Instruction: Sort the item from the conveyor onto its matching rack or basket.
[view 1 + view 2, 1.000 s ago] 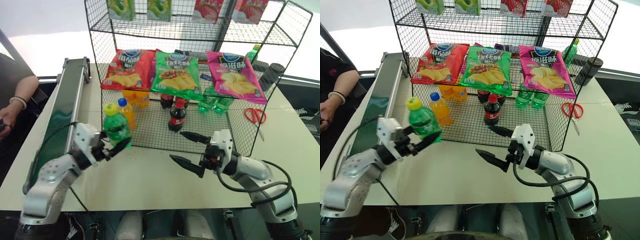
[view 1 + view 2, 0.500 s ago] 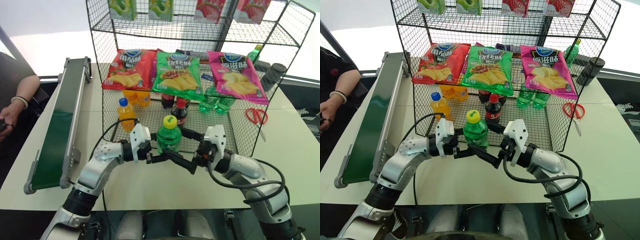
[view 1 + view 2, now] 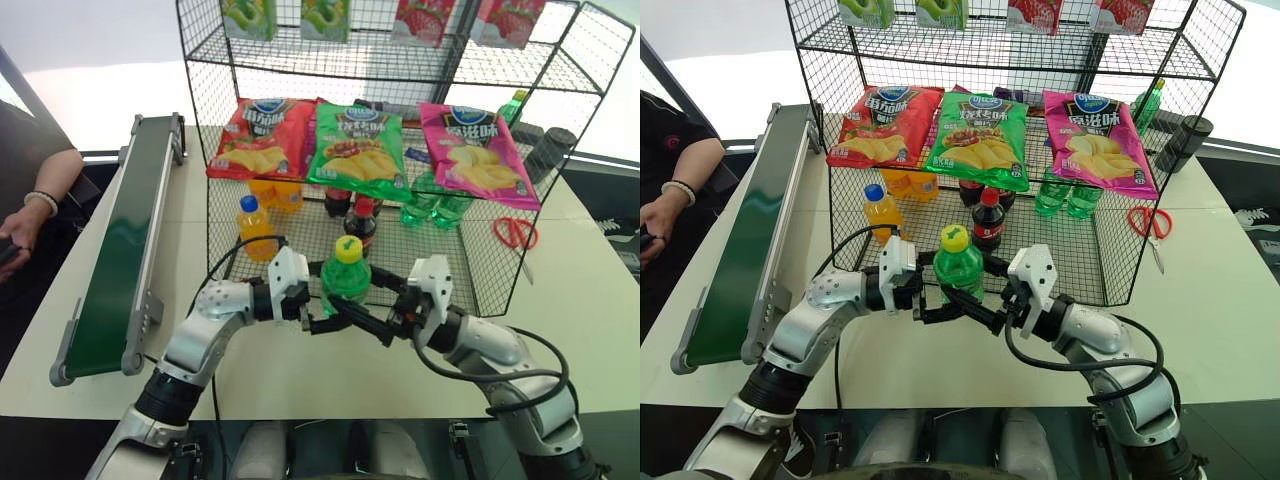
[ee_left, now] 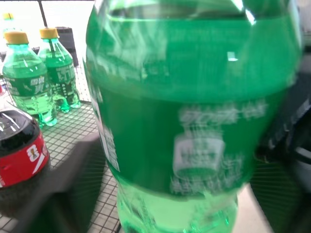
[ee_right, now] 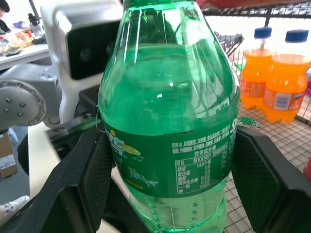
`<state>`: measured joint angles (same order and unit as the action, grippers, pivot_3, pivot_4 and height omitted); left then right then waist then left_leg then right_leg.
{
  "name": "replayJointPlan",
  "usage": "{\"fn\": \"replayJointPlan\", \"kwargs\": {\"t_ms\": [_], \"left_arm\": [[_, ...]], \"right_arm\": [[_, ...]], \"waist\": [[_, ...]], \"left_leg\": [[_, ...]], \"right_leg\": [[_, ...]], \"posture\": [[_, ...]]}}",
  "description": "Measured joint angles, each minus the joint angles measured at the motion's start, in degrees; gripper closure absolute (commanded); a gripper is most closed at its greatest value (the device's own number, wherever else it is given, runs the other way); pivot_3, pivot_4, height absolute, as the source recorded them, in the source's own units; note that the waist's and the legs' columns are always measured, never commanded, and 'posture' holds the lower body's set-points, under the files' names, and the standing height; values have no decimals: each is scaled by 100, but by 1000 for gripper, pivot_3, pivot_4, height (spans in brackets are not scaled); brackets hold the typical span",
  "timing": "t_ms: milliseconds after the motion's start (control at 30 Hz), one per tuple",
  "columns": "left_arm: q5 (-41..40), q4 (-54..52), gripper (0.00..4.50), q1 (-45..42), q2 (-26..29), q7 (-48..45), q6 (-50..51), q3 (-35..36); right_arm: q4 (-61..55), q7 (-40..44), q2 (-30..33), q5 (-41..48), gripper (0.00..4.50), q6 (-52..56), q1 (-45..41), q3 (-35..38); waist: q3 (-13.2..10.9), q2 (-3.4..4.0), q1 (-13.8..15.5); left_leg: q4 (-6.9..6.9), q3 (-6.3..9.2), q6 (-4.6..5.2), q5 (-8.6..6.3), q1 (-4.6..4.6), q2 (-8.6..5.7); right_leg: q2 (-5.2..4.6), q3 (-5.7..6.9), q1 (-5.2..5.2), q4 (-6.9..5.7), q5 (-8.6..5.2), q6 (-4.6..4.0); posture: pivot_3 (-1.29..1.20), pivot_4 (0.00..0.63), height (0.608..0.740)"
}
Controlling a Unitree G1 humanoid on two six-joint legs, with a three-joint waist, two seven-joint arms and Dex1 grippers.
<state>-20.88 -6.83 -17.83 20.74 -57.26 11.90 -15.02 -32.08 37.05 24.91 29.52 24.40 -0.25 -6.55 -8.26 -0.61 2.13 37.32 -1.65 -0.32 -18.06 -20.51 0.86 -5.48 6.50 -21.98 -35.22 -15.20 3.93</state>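
While the clear-green plastic soda bottle stands upright between both grippers for a handover, the right gripper clamps its labelled waist and the left gripper spreads released, just short of the black wire-mesh rack.

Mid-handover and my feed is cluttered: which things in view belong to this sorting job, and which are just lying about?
Part of the job:
- green soda bottle
- right gripper, shut on it
- left gripper, open
- conveyor
- wire rack

Just lying about:
- red scissors
- dark canisters beside the rack
- a person's hand
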Motion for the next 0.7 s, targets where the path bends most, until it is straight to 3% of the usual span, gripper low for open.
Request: {"fn": "replayJointPlan", "kwargs": {"t_ms": [333,467,700], "left_arm": [[424,490,45,522,-5,918,-286,559],[315,206,45,543,-227,1129,-254,695],[73,-469,45,592,-142,1147,57,724]], "right_arm": [[966,-1176,-403,-1031,1549,-904,254,840],[1630,-1676,-741,-1373,1549,-1264,258,1056],[2889,-2284,-1107,-1569,1549,-1651,-365,1453]], "waist": [[0,1,14],[-1,4,-7],[-5,21,-127]], "left_leg": [[0,0,0,0,-2,-3],[-2,-2,-1,1,1,1],[-3,-3,-4,2,2,3]], "right_leg": [[-5,0,0,0,0,1],[-3,-1,-2,-3,0,1],[-1,-3,-2,-6,0,1]], "posture": [[0,150,730],[0,150,730],[0,150,730]]}}
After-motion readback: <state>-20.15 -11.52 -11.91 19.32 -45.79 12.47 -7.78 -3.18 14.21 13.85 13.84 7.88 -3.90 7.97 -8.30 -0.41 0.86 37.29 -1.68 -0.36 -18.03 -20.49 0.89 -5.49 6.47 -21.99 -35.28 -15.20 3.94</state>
